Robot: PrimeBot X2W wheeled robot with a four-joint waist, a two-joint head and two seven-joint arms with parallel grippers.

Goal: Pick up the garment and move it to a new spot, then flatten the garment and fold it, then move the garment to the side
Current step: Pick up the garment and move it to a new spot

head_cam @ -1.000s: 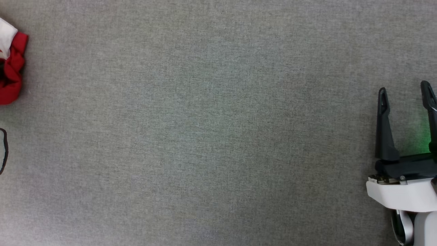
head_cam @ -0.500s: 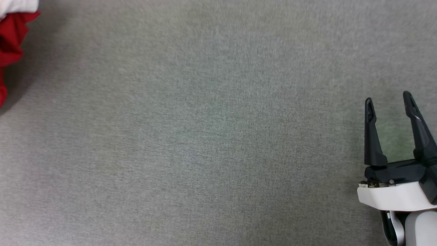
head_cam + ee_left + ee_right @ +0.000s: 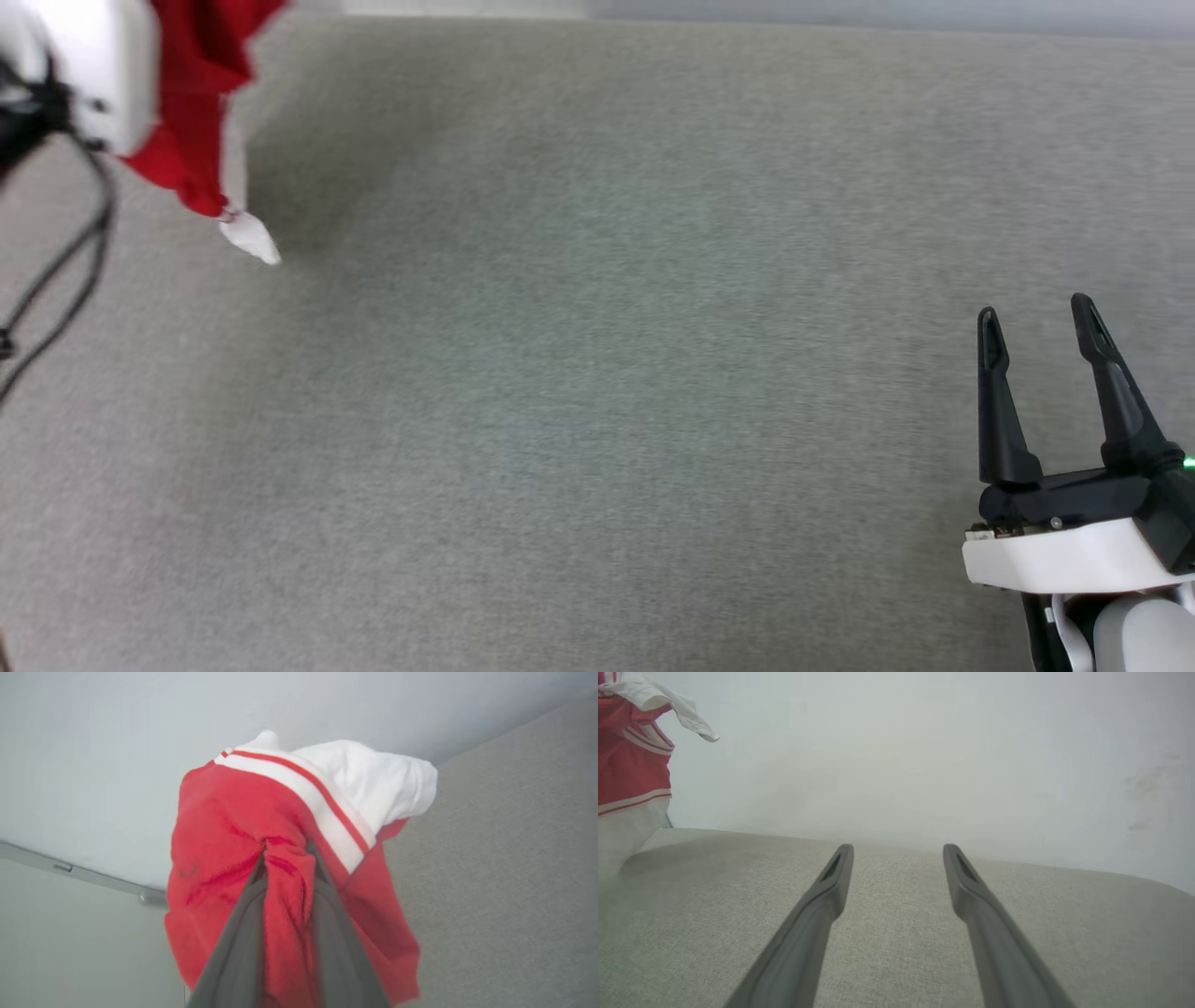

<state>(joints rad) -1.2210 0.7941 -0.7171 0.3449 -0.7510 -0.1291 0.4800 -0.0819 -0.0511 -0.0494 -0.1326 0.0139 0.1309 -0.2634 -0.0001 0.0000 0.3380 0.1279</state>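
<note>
The garment (image 3: 191,103), a red jersey with white sleeves and striped trim, hangs bunched at the top left of the head view, clear of the grey surface, its white tip dangling lowest. In the left wrist view my left gripper (image 3: 285,851) is shut on a fold of the garment's (image 3: 219,826) red fabric. My left arm's white wrist (image 3: 103,65) sits beside the cloth. My right gripper (image 3: 1033,308) rests open and empty at the lower right, far from the garment. The right wrist view has that gripper (image 3: 899,849) open, with the garment (image 3: 630,760) hanging at far left.
A wide grey fabric-covered surface (image 3: 597,373) stretches under both arms, its far edge meeting a pale wall (image 3: 924,742). A black cable (image 3: 65,271) loops down from my left arm at the left edge.
The head camera has shifted. The garment, earlier bunched on the surface at the left edge, now hangs lifted in my left gripper. My right gripper stays open.
</note>
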